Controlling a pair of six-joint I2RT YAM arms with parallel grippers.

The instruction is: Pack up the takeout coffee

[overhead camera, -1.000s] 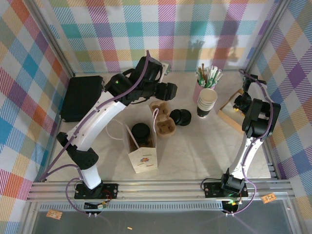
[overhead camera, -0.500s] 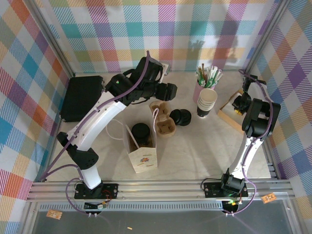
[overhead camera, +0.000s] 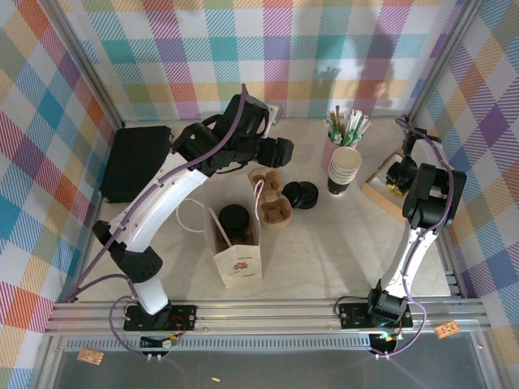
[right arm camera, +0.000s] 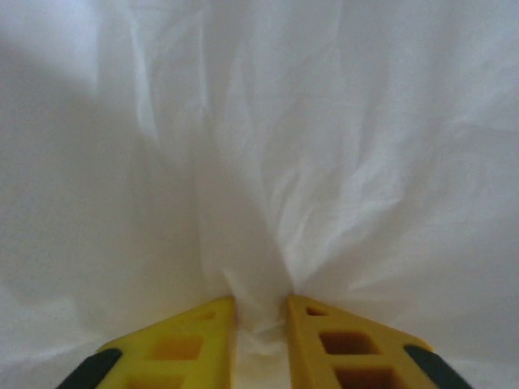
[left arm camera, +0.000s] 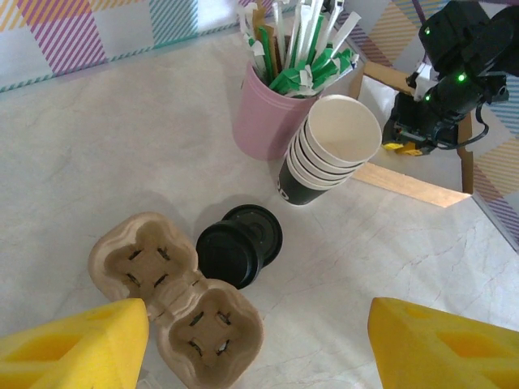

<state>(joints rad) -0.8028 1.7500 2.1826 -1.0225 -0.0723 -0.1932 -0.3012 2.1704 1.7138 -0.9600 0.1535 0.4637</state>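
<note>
Your takeout coffee (overhead camera: 235, 219) stands upright in the creased paper bag (overhead camera: 242, 263), long axis vertical and round black lid up, at 8 o'clock from the moulded pulp carrier (left arm camera: 174, 300). Pale marbled counter (left arm camera: 97, 146), bright plaid walls (overhead camera: 243, 49). Your left claw (left arm camera: 258, 316) is spread wide. Your right claw (right arm camera: 259, 304) pinches a crumpled white sheet (right arm camera: 284, 162).

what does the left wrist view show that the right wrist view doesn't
Left wrist: pink cup of wrapped straws, stack of white paper cups, loose black plastic lids, brown pulp cup carrier, open left end effector. Right wrist: crinkled white paper sheet pinched between yellow fingers. Both: the right end effector, over a wooden tray in the left wrist view.
</note>
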